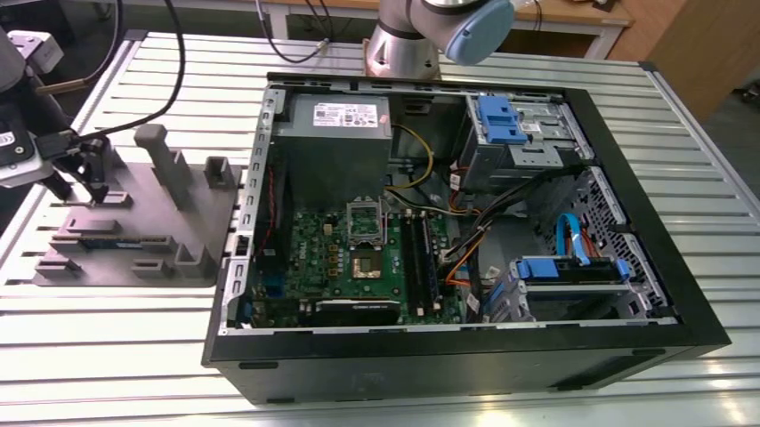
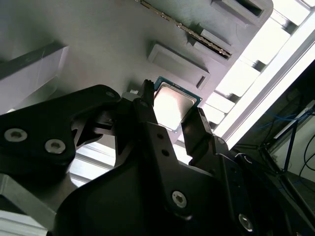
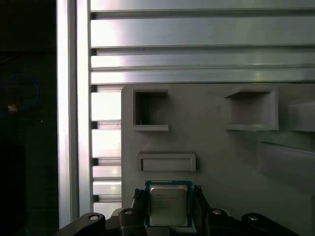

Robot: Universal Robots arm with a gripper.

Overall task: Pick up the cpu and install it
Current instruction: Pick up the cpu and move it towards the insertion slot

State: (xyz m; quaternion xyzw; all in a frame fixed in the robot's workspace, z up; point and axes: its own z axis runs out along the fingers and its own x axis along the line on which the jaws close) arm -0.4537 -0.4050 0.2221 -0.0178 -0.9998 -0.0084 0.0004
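Observation:
The cpu point(image 2: 173, 104), a small square chip with a silvery top and a thin green edge, sits between my gripper's point(image 2: 171, 110) two black fingers, which press on its two opposite sides. The first wrist view also has the cpu point(image 3: 168, 206) held in the gripper point(image 3: 168, 196), just over the grey fixture tray point(image 3: 216, 157). In the exterior view my gripper point(image 1: 77, 189) hangs over the far left part of that tray point(image 1: 155, 231). The motherboard's open socket point(image 1: 365, 264) lies inside the black computer case point(image 1: 475, 356), well to the exterior view's right of the gripper.
The tray carries upright grey posts point(image 1: 157, 160) and recessed pockets point(image 3: 150, 109). A silver-grey power supply box point(image 1: 338, 133), black memory slots point(image 1: 416, 253), loose cables and blue drive brackets point(image 1: 570, 271) fill the case. The arm's base point(image 1: 404, 44) stands behind the case on the slatted metal table point(image 1: 107, 356).

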